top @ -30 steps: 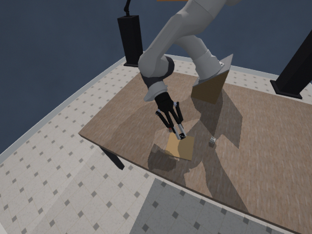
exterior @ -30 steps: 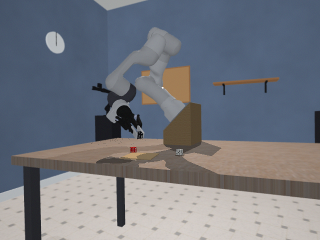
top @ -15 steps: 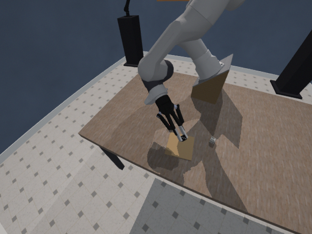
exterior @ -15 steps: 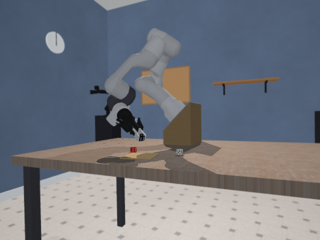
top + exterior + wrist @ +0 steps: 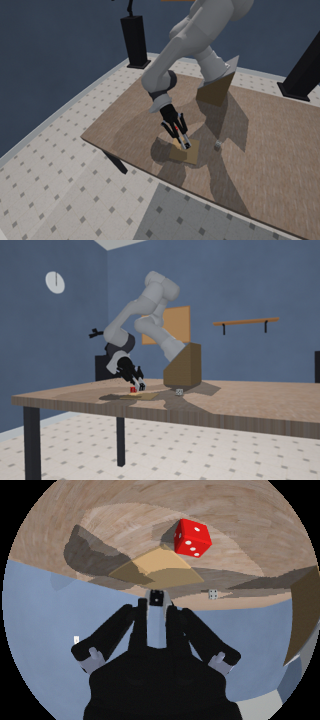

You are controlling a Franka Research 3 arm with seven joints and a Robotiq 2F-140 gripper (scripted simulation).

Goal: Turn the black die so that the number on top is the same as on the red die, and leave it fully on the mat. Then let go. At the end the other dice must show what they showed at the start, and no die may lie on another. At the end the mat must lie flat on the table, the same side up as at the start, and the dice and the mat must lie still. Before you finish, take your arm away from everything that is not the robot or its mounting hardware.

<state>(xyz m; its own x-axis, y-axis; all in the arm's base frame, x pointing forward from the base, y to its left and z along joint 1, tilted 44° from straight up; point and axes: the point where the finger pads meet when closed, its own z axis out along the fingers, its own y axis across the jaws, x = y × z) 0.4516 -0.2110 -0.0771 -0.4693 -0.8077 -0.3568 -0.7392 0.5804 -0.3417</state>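
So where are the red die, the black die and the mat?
red die (image 5: 192,538): wrist view, its pipped face.
black die (image 5: 141,387): exterior view, its side, held in the fingers.
mat (image 5: 191,155): top view, bare part.

Blue walls (image 5: 232,278), tiled floor (image 5: 180,454), wooden table (image 5: 232,405).
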